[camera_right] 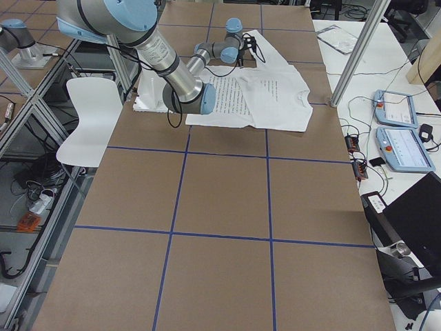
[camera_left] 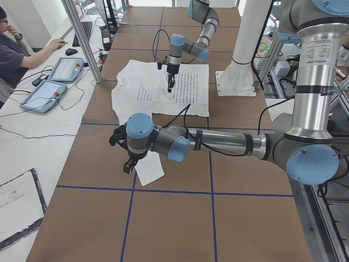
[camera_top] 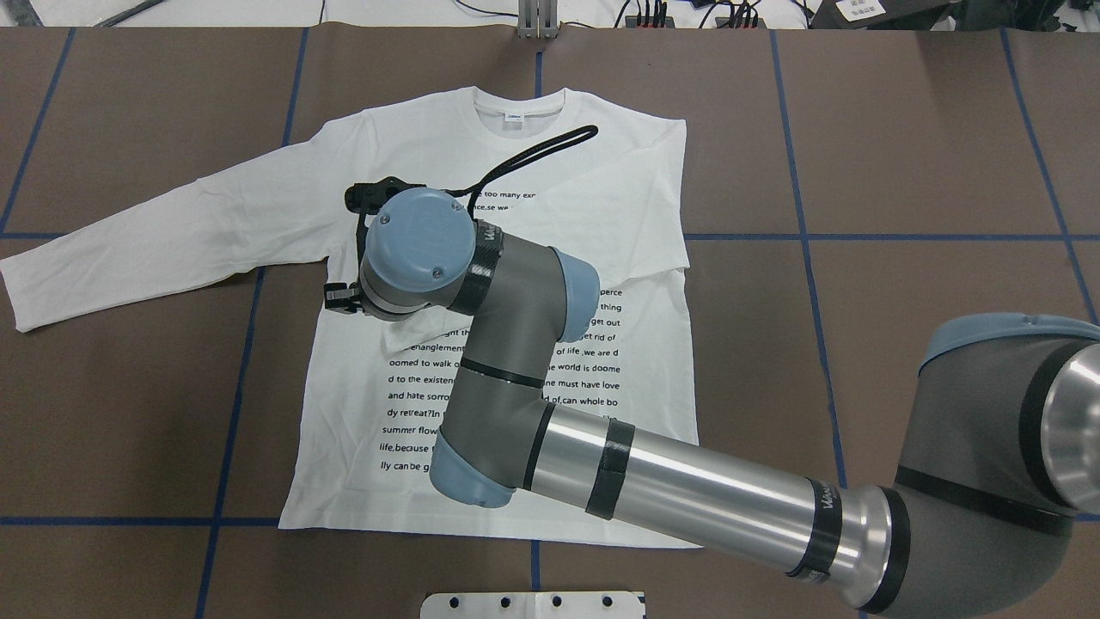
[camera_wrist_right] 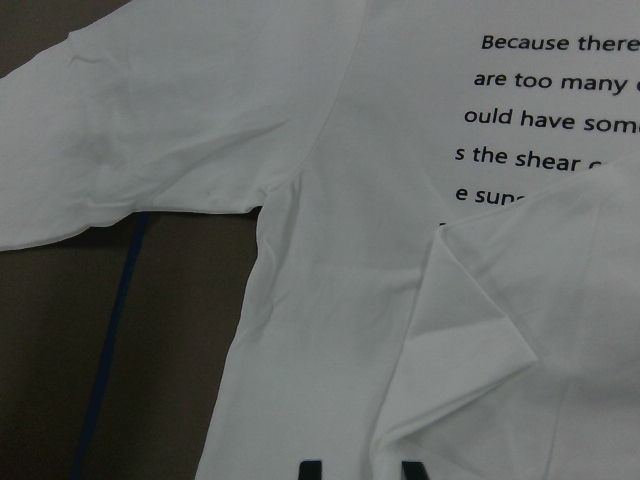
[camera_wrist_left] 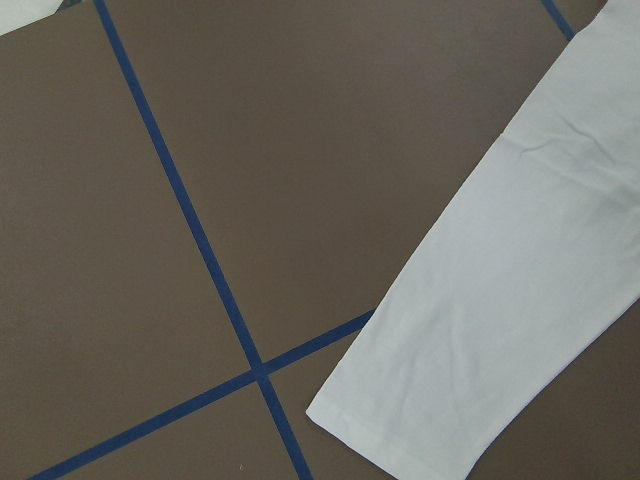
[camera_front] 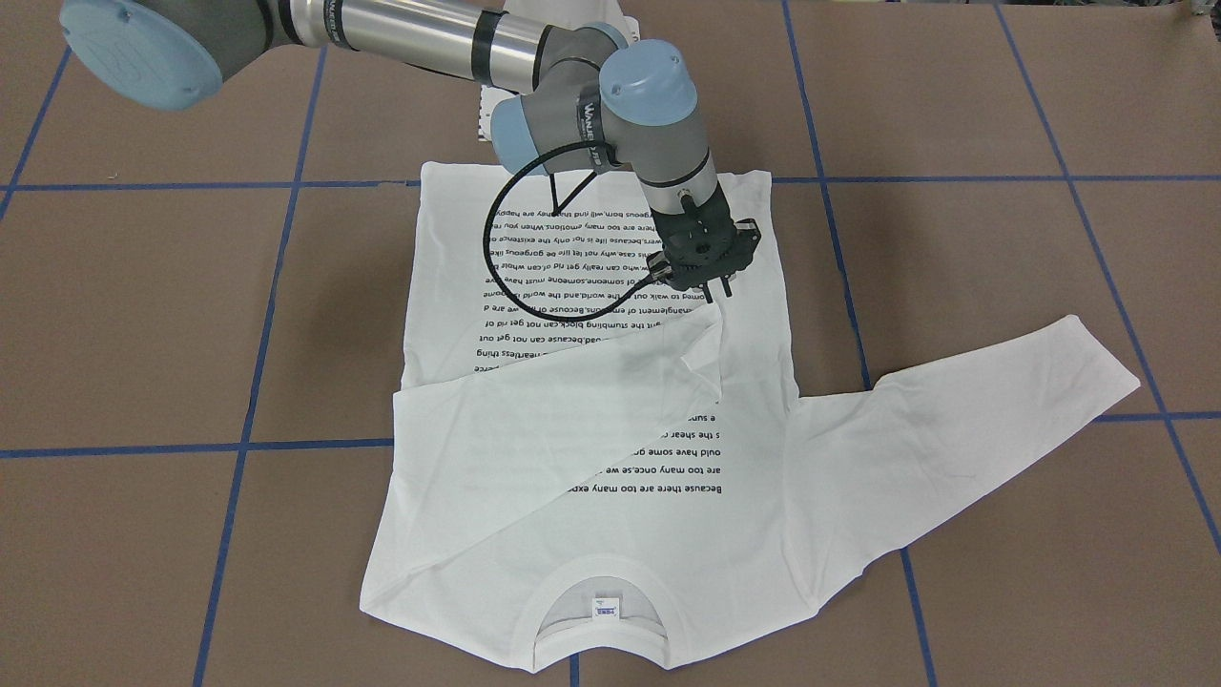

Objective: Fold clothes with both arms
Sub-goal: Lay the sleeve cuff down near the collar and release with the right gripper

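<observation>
The white long-sleeved T-shirt (camera_front: 610,496) lies flat on the brown table, text side up, with its neck away from the robot. One sleeve (camera_front: 572,401) is folded across the chest, and its cuff (camera_wrist_right: 480,330) rests on the text. The other sleeve (camera_top: 155,232) stretches out sideways. My right gripper (camera_front: 720,294) hangs just above the folded cuff, slightly open and holding nothing. My left gripper (camera_left: 128,166) hovers by the outstretched sleeve's cuff (camera_wrist_left: 500,330). It shows only in the exterior left view, holding nothing, and I cannot tell whether it is open or closed.
Blue tape lines (camera_top: 803,236) grid the table. A white pedestal (camera_left: 240,71) stands at the robot's side of the shirt. A person (camera_left: 16,49) sits at a side bench with tablets (camera_left: 52,82). A white chair (camera_right: 89,117) stands beside the table.
</observation>
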Action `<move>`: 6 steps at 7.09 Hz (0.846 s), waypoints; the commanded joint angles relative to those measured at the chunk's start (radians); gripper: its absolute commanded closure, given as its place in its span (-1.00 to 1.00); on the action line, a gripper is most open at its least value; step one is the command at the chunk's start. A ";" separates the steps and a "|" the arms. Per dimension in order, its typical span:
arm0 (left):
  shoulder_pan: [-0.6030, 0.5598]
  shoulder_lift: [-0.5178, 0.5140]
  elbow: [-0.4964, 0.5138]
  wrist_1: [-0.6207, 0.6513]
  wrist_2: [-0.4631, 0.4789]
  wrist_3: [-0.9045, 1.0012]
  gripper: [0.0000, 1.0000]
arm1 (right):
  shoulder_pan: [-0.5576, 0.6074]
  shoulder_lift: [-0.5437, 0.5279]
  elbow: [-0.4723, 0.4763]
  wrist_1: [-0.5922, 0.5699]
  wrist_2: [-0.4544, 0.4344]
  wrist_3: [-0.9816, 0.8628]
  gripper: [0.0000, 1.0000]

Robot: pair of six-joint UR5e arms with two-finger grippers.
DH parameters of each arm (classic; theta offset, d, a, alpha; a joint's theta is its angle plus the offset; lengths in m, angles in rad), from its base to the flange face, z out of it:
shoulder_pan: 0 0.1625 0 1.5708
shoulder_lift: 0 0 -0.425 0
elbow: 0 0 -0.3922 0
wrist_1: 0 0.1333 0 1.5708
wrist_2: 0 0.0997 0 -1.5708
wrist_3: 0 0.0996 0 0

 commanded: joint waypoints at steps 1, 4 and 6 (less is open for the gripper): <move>0.001 0.000 0.009 -0.009 0.000 -0.001 -1.00 | -0.035 0.025 -0.013 0.001 -0.087 -0.012 -1.00; -0.001 0.000 0.009 -0.009 -0.001 -0.002 -1.00 | -0.020 0.002 -0.031 -0.027 -0.113 0.069 -0.99; -0.001 0.001 0.011 -0.009 -0.003 -0.002 -1.00 | 0.006 0.005 -0.106 -0.038 -0.118 0.064 -0.98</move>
